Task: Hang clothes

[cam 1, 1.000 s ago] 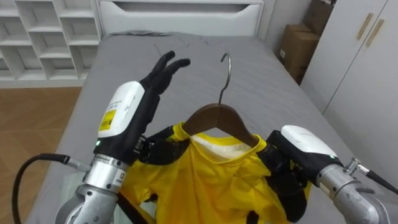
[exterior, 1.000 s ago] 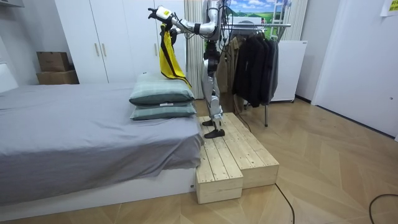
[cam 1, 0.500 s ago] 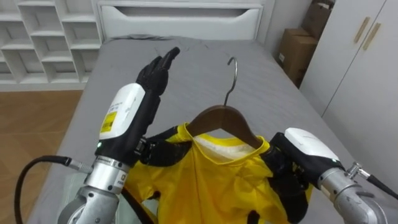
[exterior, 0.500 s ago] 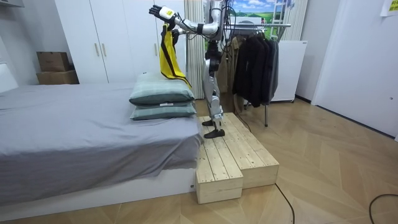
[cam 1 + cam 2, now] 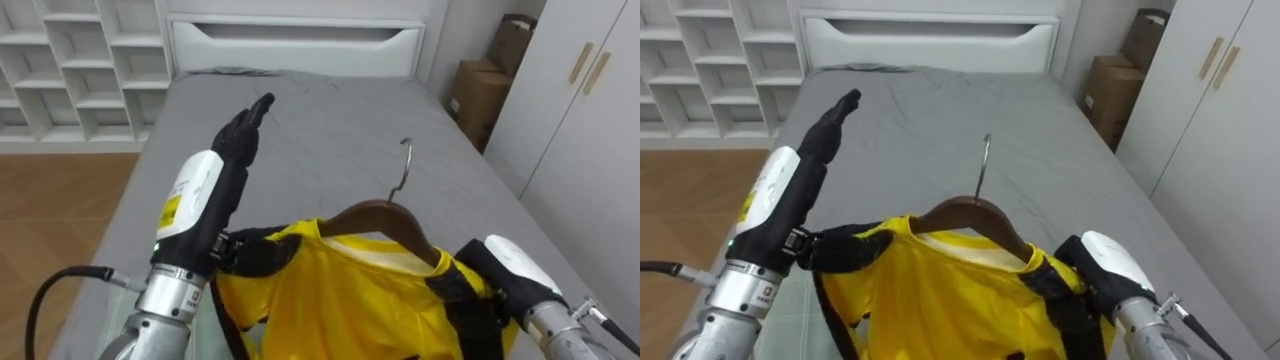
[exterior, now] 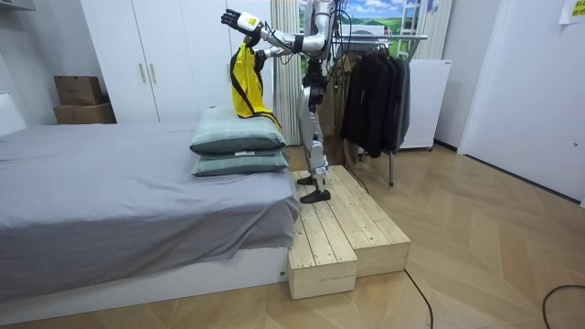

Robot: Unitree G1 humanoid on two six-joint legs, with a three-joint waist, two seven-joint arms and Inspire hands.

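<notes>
The robot stands on a wooden platform (image 6: 343, 233) beside the bed (image 5: 330, 120), with both arms raised over it. The left hand (image 5: 243, 135) is held high, its fingers straight and close together, gripping nothing. Just below it and to its right, a wooden hanger (image 5: 385, 218) carries a yellow garment (image 5: 350, 300). The hanger's bar runs crosswise from the left wrist toward the right hand (image 5: 462, 290). That hand's fingers are buried in the cloth, closed on the garment's shoulder. The metal hook (image 5: 403, 165) rises from the bar's middle, pointing up and away from the robot toward the headboard (image 5: 300, 45) and leaning slightly right. The garment hangs down from the bar, above the pillows (image 6: 238, 142). The bed's flat grey top stretches ahead of both hands. White shelves (image 5: 70, 70) stand well left of the left hand. Wardrobe doors (image 5: 590, 110) and cardboard boxes (image 5: 490, 75) are right of the right hand. A rack of dark clothes (image 6: 375, 87) stands behind the robot.
</notes>
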